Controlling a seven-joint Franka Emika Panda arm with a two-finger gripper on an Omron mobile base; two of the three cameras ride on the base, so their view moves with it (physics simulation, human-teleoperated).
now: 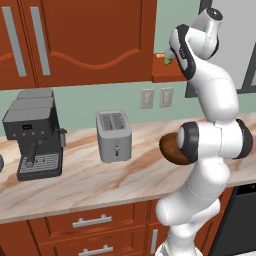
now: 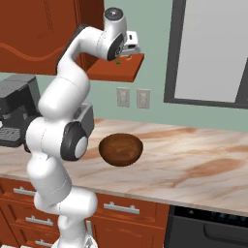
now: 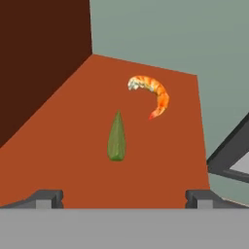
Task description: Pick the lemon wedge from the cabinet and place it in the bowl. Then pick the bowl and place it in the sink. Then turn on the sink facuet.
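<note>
The left base view looks forward and down from behind the arm, which rises at its lower right, taking in the counter, the cabinet doors above and the toaster at middle distance. The right base view looks the same way from the other side, the arm at its lower left. Both share the counter, the bowl, the wall outlets and the cabinet's side shelf. The hand view sits close over that shelf, looking along it at the wedge lying mid-frame.
</note>
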